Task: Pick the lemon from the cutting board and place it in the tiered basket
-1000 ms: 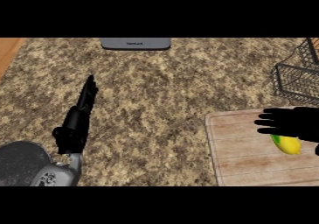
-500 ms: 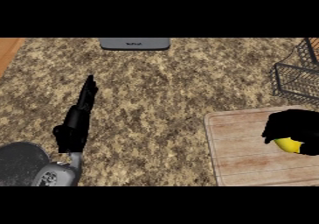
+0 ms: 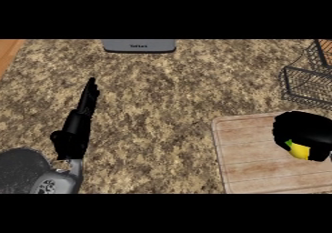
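The yellow lemon [image 3: 300, 149] shows only as a small patch on the wooden cutting board [image 3: 252, 159] at the lower right. My right hand [image 3: 304, 132] curls over it and hides most of it. The wire tiered basket [image 3: 312, 77] stands at the right edge, beyond the board. At the lower left, my left hand [image 3: 82, 111] rests on the counter with straight fingers pointing away from me, holding nothing.
A grey appliance [image 3: 139, 45] sits at the counter's far edge, top centre. A strip of wooden floor [image 3: 3, 54] shows past the counter's left edge. Speckled granite counter [image 3: 175, 104] spreads between the hands.
My right hand has gone from flat above the lemon to curled round it, covering nearly all of the fruit. The left arm has stayed still.
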Controlling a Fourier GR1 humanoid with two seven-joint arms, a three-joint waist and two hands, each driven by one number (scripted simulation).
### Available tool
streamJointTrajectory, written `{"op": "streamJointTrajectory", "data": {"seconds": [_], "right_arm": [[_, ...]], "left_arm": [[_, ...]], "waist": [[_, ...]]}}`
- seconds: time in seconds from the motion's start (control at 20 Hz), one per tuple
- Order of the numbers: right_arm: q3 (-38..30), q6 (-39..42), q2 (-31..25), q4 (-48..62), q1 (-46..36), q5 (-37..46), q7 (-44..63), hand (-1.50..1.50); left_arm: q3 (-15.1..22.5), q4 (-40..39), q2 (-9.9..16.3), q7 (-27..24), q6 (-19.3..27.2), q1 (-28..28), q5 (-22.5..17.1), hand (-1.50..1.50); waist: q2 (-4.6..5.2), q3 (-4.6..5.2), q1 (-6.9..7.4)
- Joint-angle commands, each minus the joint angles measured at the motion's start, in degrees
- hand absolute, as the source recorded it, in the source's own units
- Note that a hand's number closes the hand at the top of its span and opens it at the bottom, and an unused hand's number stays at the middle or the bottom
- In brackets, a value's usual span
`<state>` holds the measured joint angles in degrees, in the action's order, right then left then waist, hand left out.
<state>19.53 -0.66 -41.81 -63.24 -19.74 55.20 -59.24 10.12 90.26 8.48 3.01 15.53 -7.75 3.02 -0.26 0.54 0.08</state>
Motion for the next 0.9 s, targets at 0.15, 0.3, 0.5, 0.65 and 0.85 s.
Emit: {"op": "streamJointTrajectory", "data": {"seconds": [0.15, 0.3, 0.5, 0.65, 0.85], "right_arm": [[-10.5, 7.0, -0.7, 10.0, 2.9, 1.3, 31.7, 1.5], [-15.0, 9.3, 0.9, 11.7, 2.4, 0.8, 46.6, 1.5], [-17.7, 11.6, 4.1, 6.3, -1.0, 1.9, 64.7, 1.5], [-19.0, 13.5, 6.1, -2.3, -3.3, 2.3, 75.2, 1.5], [-22.5, 21.5, 5.0, -13.8, -7.9, 0.5, 85.9, 1.5]], "left_arm": [[-1.2, 0.2, 0.2, 0.6, 1.4, 0.6, 0.4, 0.0], [-1.4, 0.4, 0.9, 0.3, 1.0, 1.6, 0.5, 0.0], [-0.8, -0.2, 0.5, 0.3, 0.7, 1.2, 0.6, 0.0], [-1.3, -1.5, 0.0, -0.1, 0.6, 0.5, 0.0, 0.0], [-1.8, 0.2, 1.5, -0.2, -0.7, 2.9, -0.5, 0.0]], "waist": [[-0.3, -0.12, -3.4], [-0.7, 0.01, -3.19], [-0.79, -0.07, -2.44], [-1.01, -0.07, -3.25], [-1.28, -0.17, -2.38]]}}
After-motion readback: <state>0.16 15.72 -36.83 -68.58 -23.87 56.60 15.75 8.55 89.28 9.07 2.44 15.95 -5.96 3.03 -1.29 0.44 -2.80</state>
